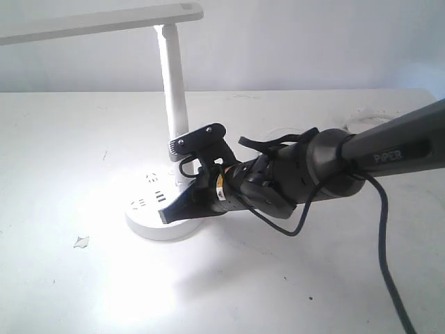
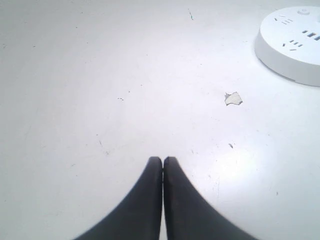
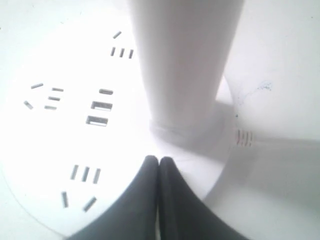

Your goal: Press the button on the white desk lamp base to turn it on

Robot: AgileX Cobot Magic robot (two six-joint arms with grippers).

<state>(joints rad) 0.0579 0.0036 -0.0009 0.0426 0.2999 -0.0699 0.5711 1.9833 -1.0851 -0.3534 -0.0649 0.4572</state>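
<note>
The white desk lamp stands with its long bar head [image 1: 97, 21] on a slim column [image 1: 172, 83] [image 3: 182, 65]. Bright light falls on the round white desk lamp base [image 1: 147, 216] [image 3: 55, 135] [image 2: 292, 47] and on the table around it. Dark socket holes and USB slots dot its top. My right gripper [image 1: 165, 214] [image 3: 158, 160] is shut and empty, with its tips over the base top just in front of the column's foot. The button itself cannot be made out. My left gripper [image 2: 163, 160] is shut and empty above bare table, well apart from the base.
A small torn scrap [image 1: 81, 242] [image 2: 233, 98] lies on the white table [image 1: 292, 278] left of the base. The lamp's white cord [image 3: 280, 142] leaves the base behind the column. The right arm's black cable [image 1: 382, 264] hangs over the table at the right.
</note>
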